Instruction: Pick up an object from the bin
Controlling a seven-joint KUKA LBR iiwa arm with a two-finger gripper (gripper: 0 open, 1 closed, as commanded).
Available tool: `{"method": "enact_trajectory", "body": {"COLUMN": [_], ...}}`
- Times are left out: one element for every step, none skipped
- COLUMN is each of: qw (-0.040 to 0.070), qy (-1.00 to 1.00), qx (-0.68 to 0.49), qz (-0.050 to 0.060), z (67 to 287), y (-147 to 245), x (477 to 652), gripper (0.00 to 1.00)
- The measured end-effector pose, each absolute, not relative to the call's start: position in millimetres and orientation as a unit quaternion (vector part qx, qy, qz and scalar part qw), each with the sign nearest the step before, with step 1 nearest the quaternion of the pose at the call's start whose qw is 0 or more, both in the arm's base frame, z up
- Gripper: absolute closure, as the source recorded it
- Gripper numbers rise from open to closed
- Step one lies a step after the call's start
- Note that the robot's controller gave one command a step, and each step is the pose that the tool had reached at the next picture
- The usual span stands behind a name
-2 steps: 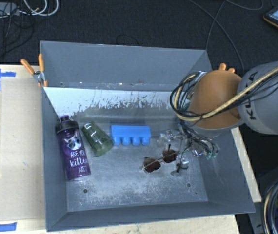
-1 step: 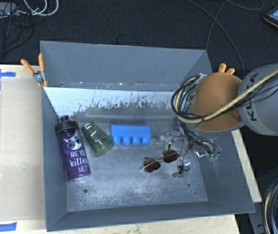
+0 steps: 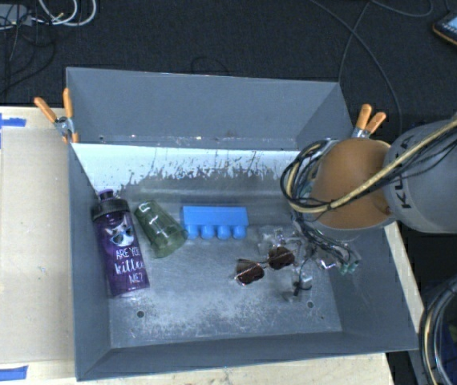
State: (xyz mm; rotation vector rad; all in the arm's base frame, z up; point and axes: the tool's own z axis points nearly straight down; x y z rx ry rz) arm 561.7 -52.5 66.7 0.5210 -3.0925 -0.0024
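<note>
My gripper (image 3: 301, 279) hangs low over the right part of the bin floor, under the orange wrist cover. Just to its left lies a pair of sunglasses (image 3: 254, 272) with dark brown lenses and a clear frame. The right lens sits close against the gripper, and I cannot make out whether they touch. A blue plastic block (image 3: 215, 220) with rounded studs along its front lies further left, near the back wall.
A clear green cup (image 3: 159, 229) lies on its side left of the blue block. A purple bottle (image 3: 119, 243) with white lettering lies along the left wall. The arm and its cables fill the bin's right rear corner.
</note>
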Motion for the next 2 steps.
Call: {"method": "enact_trajectory", "body": {"qw": [0.001, 0.000], "qy": [-0.982, -0.982], "qx": [0.190, 0.189], "qz": [0.000, 0.000], "z": [70.1, 70.3], "y": [-45.0, -45.0], "x": [555.3, 555.4], "gripper": [1.00, 1.00]}}
